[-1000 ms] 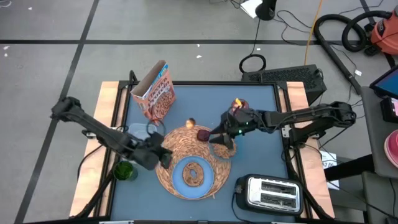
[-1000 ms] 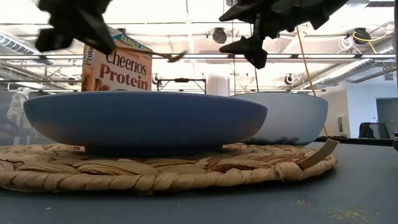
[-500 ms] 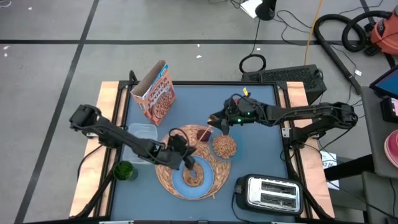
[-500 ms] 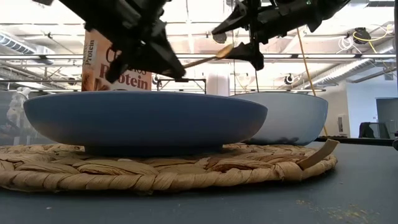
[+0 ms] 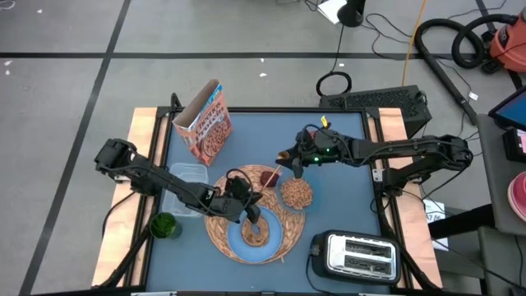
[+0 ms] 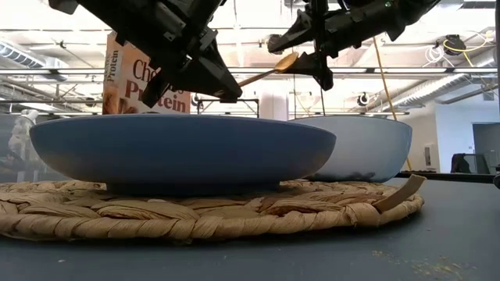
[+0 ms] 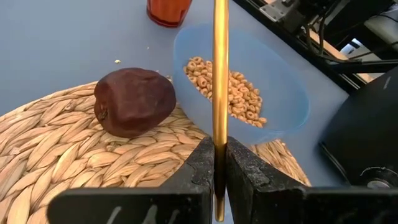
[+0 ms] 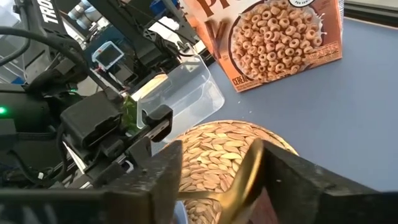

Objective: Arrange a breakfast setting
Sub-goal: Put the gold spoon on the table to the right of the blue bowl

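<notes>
A round straw placemat [image 5: 220, 228] holds a light-blue plate [image 5: 238, 238] with a brown bread ring [image 5: 258, 236], a dark-red item [image 7: 134, 99] and a clear bowl of cereal [image 5: 296, 193]. The cereal box [image 5: 205, 123] stands at the far left. My left gripper [image 7: 219, 155] is above the placemat, shut on the gold spoon [image 6: 262, 74]. My right gripper [image 8: 239, 180] is open above the mat's far right, one finger on either side of the spoon's bowl end [image 8: 239, 186]. I cannot tell whether it touches the spoon. My left gripper pinches the spoon's thin handle [image 7: 219, 134] between its two fingers, close to the handle's free end, which sticks out behind them. The fingers come from the table's left, and the spoon runs on forward along them. The spoon is lifted clear and slants up toward my right gripper.
A chrome-and-black toaster [image 5: 353, 255] stands at the near right. A clear container [image 5: 189, 174] and a green item [image 5: 164, 224] lie left of the mat. An orange-red cup [image 7: 166, 9] stands beyond the bowl.
My left gripper has carried the spoon toward the table's right, from beside the clear container to above the plate. My right gripper has risen from over the cereal bowl and gone toward the far edge. The spoon's bowl end now lies between the right fingers.
</notes>
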Tool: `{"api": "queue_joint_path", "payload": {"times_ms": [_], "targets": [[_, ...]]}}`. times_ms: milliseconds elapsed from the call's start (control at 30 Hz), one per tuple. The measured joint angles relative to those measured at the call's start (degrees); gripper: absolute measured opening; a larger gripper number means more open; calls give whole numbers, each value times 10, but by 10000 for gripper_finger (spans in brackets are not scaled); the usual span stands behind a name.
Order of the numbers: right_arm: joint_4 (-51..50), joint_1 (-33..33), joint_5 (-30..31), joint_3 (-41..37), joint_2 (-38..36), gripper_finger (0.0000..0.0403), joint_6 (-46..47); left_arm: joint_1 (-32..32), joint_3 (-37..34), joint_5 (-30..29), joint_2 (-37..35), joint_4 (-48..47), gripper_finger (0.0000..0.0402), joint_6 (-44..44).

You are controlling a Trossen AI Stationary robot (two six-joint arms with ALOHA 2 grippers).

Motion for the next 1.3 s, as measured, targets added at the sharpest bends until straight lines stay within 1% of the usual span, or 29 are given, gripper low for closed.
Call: {"api": "queue_joint_path", "payload": {"times_ms": [267, 367, 433, 500, 633, 833, 1000, 1300], "targets": [[1, 0, 5, 0, 0, 79, 0, 2, 0, 4, 0, 0, 21, 1], [2, -1, 5, 0, 0, 41, -6, 3, 0, 5, 0, 0, 37, 0], [2, 0, 4, 0, 0, 23, -16, 3, 0, 4, 0, 2, 52, -1], [1, 0, 3, 0, 0, 20, -20, 3, 0, 4, 0, 3, 62, -3], [1, 0, 1, 0, 0, 21, -16, 3, 0, 4, 0, 3, 68, -15], [2, -2, -16, 0, 0, 23, -14, 3, 0, 4, 0, 3, 70, 6], [-1, -3, -28, 0, -2, 21, -16, 9, 0, 27, 0, 3, 71, 6], [-75, -27, -35, 0, -57, 21, -40, 13, 1, 37, -1, 17, 72, 17]]}}
